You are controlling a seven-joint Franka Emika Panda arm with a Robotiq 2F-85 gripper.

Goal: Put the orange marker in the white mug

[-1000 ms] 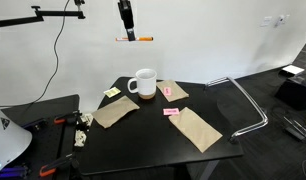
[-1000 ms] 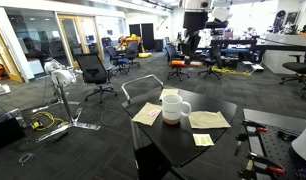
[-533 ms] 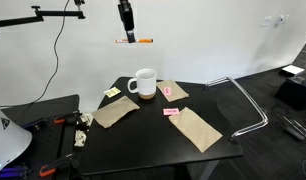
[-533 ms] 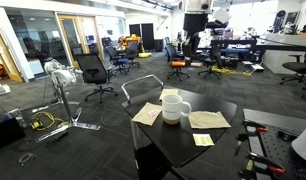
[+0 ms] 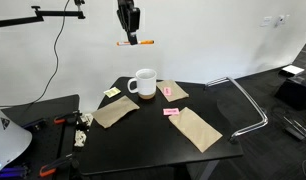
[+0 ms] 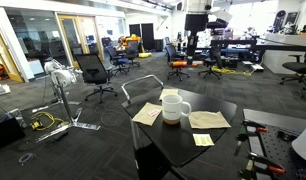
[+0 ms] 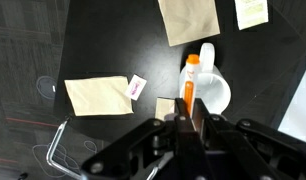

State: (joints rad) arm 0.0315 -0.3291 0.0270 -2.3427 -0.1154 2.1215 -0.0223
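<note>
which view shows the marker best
Wrist view: the marker is large and central, held by the gripper. In an exterior view it's a tiny horizontal stick; elsewhere it's too small to find.

**Exterior views.** Illumination is bright, diffuse and comes from overhead. The pale wall behind the mug (image 5: 144, 83) is evenly lit and close to overexposure. The black bench (image 5: 148, 126) shows a soft sheen, with only a faint shadow beside the mug. In an exterior view, ceiling fixtures far behind the mug (image 6: 173, 106) appear as bright patches, and the bench in front of the mug carries a pale reflection. Resolution is low and fine detail is soft.

**Wrist view.** The mug (image 7: 215, 92) is washed out to flat white. Below the mug, the end effector (image 7: 186, 122) is dark and blurred. The marker (image 7: 191, 82) across the mug is moderately sharp.
</note>
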